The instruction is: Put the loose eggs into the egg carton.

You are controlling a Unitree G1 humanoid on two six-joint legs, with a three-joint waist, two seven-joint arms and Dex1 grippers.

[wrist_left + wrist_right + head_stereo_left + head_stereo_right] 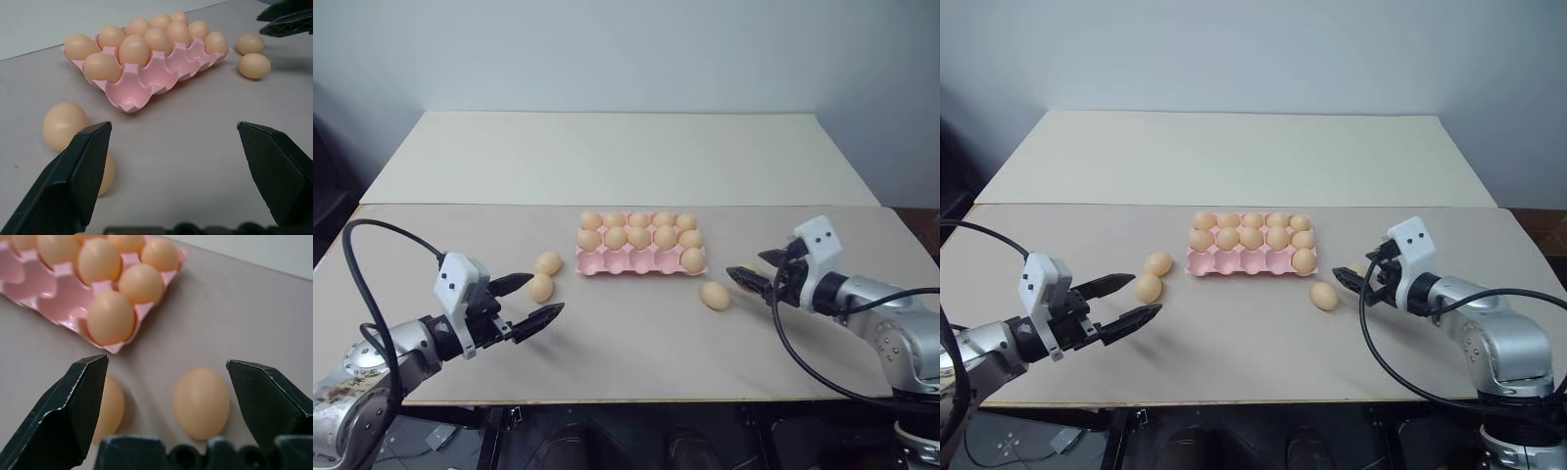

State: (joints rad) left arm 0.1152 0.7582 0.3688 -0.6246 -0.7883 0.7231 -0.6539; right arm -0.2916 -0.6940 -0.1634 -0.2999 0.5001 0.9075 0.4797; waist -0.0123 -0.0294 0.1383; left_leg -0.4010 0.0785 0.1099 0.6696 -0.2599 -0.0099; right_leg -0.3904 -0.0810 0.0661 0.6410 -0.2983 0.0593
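Both hands gape empty – left hand [524,301], right hand [1356,277]; four loose eggs [715,295], one carton [641,260].

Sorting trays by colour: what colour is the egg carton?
Pale pink; the egg carton shows best in the left wrist view.

pale pink egg carton [641,260]; tan-orange loose eggs [715,295]

wall [626,49]: plain pale grey | tables: grey-beige front table [636,343], cream table [617,157] behind, touching
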